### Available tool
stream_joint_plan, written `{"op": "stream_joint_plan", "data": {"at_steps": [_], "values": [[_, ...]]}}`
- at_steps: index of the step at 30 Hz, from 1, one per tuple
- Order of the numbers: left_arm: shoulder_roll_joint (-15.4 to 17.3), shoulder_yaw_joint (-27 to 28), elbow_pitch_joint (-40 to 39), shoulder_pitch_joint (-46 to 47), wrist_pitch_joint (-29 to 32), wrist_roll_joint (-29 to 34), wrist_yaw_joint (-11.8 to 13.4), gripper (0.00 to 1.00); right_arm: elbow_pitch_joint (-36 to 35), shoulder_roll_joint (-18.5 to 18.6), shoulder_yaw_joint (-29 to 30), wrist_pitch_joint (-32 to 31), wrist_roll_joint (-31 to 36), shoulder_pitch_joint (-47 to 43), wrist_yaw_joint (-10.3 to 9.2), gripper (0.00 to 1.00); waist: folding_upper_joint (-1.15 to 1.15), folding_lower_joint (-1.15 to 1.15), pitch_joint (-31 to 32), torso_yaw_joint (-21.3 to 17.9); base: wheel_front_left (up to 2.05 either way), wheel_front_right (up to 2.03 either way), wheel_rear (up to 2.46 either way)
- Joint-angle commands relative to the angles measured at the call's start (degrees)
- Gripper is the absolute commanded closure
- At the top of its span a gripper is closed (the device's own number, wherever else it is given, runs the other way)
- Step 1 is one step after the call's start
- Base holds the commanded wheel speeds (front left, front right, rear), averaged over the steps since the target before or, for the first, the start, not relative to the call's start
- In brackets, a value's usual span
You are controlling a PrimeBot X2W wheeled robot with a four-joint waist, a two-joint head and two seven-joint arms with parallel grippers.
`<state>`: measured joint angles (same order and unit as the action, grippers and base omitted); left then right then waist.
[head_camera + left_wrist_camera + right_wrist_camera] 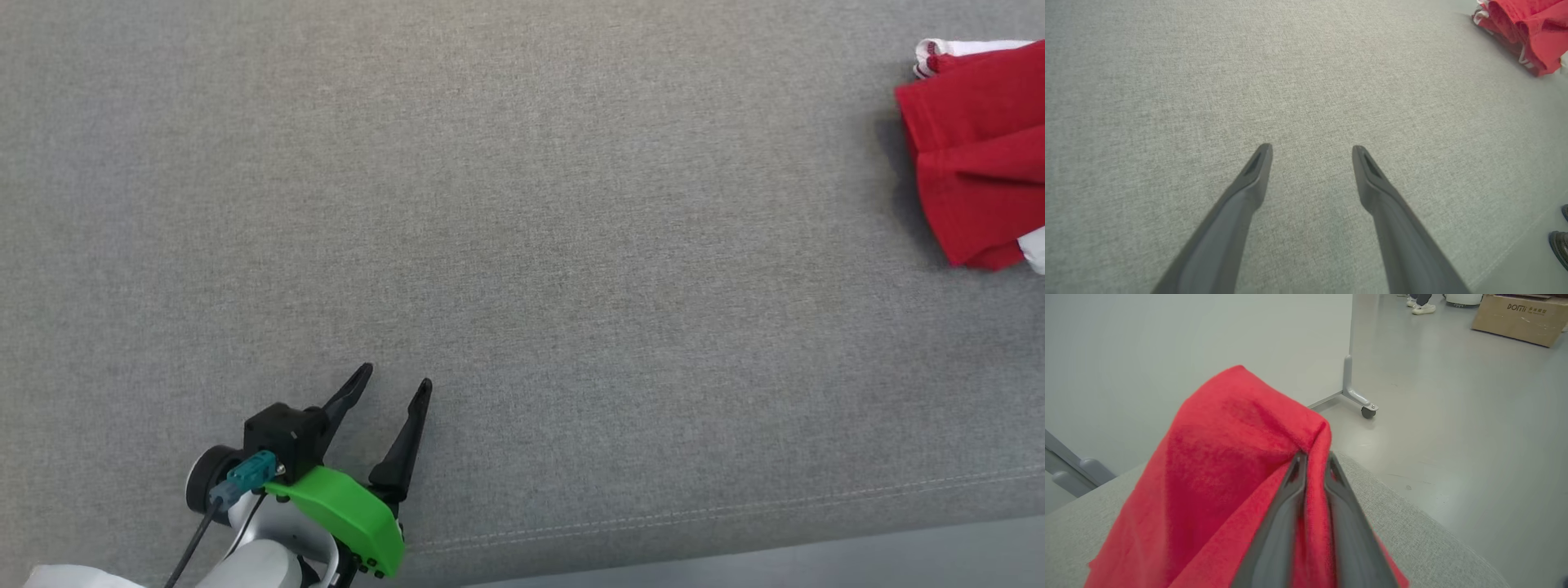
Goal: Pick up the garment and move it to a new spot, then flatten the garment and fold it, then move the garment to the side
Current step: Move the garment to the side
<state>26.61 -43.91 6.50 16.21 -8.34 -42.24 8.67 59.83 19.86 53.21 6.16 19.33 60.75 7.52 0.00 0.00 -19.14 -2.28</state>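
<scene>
The garment (pixel 971 155) is red cloth with some white trim, bunched at the far right of the grey cushioned surface (pixel 522 245). In the left wrist view the garment (pixel 1531 32) lies at the top right, well away from my left gripper (pixel 1310 149). My left gripper (pixel 395 377) hovers near the front left of the surface, open, with nothing between its fingers. In the right wrist view my right gripper (pixel 1315 455) pinches a raised fold of the garment (pixel 1229 457) between nearly closed fingers, close to the surface's edge.
A stitched seam marks the surface's front edge (pixel 735 510), with floor (pixel 816 563) beyond it. Past the right side stand a partition's wheeled foot (pixel 1359 404), a cardboard box (pixel 1519 318) and a person's feet (pixel 1423 308). A dark shoe (pixel 1560 245) shows on the floor.
</scene>
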Motion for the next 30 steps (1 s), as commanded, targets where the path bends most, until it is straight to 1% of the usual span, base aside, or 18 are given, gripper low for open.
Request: {"op": "stream_joint_plan", "data": {"at_steps": [1,6,12,17,21,26,30], "values": [[0.82,0.12,-0.67,1.14,0.20,0.54,0.46,0.00,-1.97,-1.37,2.35,-0.08,2.98,-0.19,-0.06,0.00,0.00,0.00,-2.40,2.08,0.00,0.00,0.00],[1.49,0.13,-2.07,1.02,0.64,0.75,1.00,0.00,-6.28,-4.59,6.97,0.04,10.85,1.33,-0.07,0.00,0.00,0.00,-3.35,2.41,0.00,0.00,0.00],[1.56,-0.03,-2.66,1.33,1.11,0.72,1.47,0.00,-7.33,-7.22,10.61,-0.09,15.54,2.40,-0.07,0.00,0.00,0.00,-3.31,2.27,0.00,0.00,0.00],[0.98,-0.17,-2.49,1.53,0.96,0.52,1.43,0.00,-5.60,-8.25,9.46,-1.07,17.45,2.01,-0.07,0.00,0.00,0.00,-2.23,1.95,0.00,0.00,0.00],[0.36,-0.23,-1.92,1.43,0.49,0.13,1.16,0.00,-3.12,-8.61,6.39,-2.44,18.21,1.57,-0.07,0.00,0.00,0.00,-0.62,1.65,0.00,0.00,0.00],[-0.26,0.45,-1.30,1.20,-1.29,-0.19,1.39,0.00,-1.02,-9.00,4.31,0.20,17.82,2.48,-0.07,0.00,0.00,0.00,1.61,1.42,0.00,0.00,0.00],[-2.17,3.60,-0.50,-0.14,-3.93,-2.95,2.55,0.00,1.15,-9.02,2.65,3.66,16.33,2.47,-0.07,0.00,0.00,0.00,4.90,1.27,0.00,0.00,0.00]]}}
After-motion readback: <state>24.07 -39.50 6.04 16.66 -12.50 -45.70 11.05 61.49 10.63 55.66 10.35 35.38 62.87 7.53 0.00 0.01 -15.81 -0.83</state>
